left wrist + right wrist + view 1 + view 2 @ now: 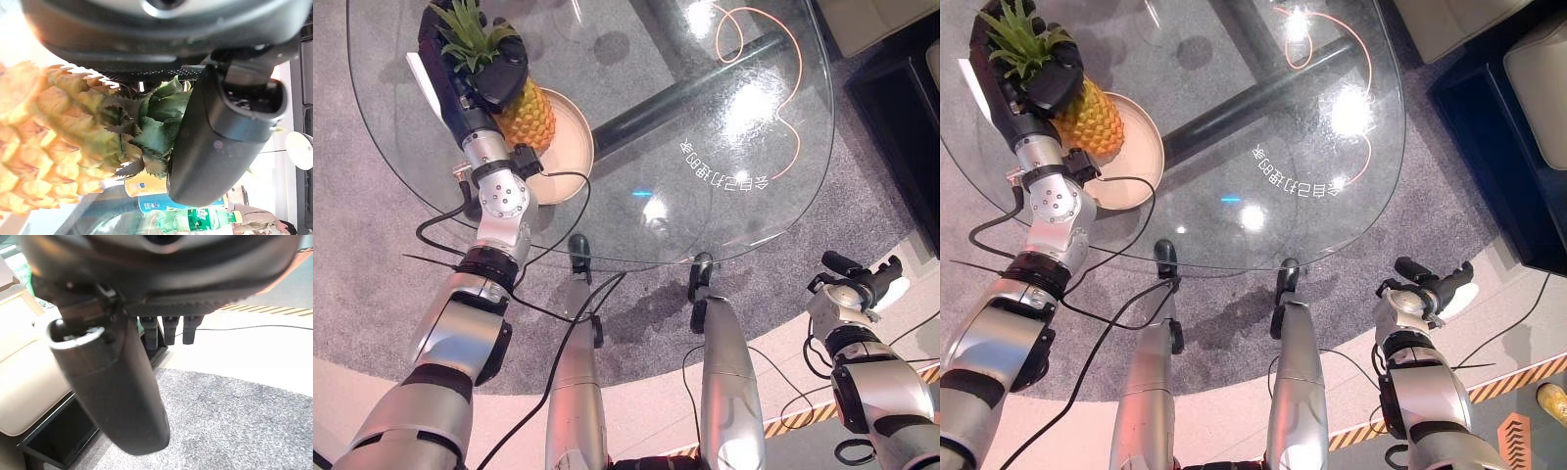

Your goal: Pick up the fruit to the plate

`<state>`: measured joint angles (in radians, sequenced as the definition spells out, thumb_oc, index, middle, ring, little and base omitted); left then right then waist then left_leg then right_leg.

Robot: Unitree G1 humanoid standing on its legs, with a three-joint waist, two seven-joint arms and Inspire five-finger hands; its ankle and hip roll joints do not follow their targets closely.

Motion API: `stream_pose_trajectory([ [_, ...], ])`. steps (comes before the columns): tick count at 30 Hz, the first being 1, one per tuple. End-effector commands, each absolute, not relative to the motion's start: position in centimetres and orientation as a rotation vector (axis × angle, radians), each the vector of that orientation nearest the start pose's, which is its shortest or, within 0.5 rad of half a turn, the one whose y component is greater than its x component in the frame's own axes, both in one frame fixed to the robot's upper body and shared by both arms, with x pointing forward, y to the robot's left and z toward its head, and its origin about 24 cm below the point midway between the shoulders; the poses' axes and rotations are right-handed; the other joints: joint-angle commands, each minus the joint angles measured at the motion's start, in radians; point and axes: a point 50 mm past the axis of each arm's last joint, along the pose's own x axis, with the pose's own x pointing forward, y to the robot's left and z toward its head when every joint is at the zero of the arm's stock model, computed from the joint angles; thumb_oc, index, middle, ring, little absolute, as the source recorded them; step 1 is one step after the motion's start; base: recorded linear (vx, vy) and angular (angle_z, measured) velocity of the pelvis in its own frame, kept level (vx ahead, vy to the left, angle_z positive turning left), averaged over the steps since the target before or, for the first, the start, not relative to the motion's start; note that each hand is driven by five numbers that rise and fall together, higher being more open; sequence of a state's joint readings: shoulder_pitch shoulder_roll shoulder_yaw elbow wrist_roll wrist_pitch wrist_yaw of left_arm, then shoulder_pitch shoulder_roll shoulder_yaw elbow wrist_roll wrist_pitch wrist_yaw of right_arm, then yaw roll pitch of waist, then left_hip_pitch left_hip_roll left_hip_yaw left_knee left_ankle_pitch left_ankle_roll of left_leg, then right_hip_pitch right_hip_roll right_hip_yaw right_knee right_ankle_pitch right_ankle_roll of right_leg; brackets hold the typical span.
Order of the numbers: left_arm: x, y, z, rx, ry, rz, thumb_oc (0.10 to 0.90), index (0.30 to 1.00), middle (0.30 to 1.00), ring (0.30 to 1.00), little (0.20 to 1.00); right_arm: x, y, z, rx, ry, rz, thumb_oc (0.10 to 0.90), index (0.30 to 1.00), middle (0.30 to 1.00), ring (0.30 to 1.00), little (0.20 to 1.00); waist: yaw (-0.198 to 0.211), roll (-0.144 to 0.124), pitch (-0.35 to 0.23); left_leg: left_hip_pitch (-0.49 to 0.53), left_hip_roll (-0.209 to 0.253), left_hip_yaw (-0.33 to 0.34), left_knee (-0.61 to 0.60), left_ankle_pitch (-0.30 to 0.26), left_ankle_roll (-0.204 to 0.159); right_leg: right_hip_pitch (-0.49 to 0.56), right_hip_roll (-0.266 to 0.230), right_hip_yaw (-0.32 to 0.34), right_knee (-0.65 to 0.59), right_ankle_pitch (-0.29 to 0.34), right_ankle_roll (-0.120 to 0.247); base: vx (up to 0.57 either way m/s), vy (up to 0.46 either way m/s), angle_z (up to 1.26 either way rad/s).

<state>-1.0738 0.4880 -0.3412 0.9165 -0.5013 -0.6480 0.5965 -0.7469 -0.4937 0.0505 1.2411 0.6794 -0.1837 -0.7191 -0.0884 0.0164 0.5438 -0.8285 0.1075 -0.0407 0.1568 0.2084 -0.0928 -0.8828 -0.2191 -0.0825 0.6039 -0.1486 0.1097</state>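
Right hand: nearest to me, hanging low beside the table, well off the glass, fingers relaxed and holding nothing.
Table: round clear glass top, grey carpet showing through it.
Plate: tan and shallow, sitting near the table's left edge.
Left hand: out over the far left of the glass, dark fingers wrapped round the leafy crown where it joins the fruit.
Pineapple: there it is, in that left hand, its yellow body over the plate; whether the base already touches the plate I can't tell.
Which way it points: long axis slanted across the plate, crown toward the far left, butt end toward the plate's middle.
How it'll handle: I'd call it heavy for a one-handed hold, stiff and rough-skinned, so not slippery, but the leaves are spiky and can bend or tear.
Best hold: right at the neck, crown base against the shoulder of the fruit, as in the left wrist view, thumb across the leaves.
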Motion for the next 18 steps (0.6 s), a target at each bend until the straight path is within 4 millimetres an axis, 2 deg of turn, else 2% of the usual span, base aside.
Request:
stream_pose_trajectory([
  [1,37.0,21.6,31.6,-0.148,-1.021,0.454,0.520,0.660,0.660,0.660,0.620,31.2,-34.2,5.5,0.097,0.222,-1.195,0.800,0.900,0.900,0.900,0.900,0.017,-0.047,-0.024,0.010,0.008,0.061,0.188,-0.214,0.034,0.062,0.023,0.019,-0.246,0.168,-0.004,0.00,0.000,0.00],
  [8,36.9,21.1,31.3,-0.148,-1.030,0.431,0.493,0.636,0.636,0.636,0.593,31.1,-34.5,5.6,0.101,0.214,-1.201,0.800,0.900,0.900,0.900,0.900,0.024,-0.042,-0.024,0.000,0.003,0.057,0.192,-0.207,0.037,0.053,0.022,0.015,-0.240,0.174,-0.005,0.00,0.000,0.00],
  [18,36.9,20.7,30.3,-0.123,-1.023,0.389,0.495,0.639,0.639,0.639,0.595,31.1,-34.3,5.6,0.105,0.211,-1.207,0.800,0.900,0.900,0.900,0.900,0.035,-0.042,-0.024,0.005,0.002,0.052,0.193,-0.216,0.037,0.061,0.022,0.005,-0.237,0.165,-0.004,0.00,-0.001,0.00],
])
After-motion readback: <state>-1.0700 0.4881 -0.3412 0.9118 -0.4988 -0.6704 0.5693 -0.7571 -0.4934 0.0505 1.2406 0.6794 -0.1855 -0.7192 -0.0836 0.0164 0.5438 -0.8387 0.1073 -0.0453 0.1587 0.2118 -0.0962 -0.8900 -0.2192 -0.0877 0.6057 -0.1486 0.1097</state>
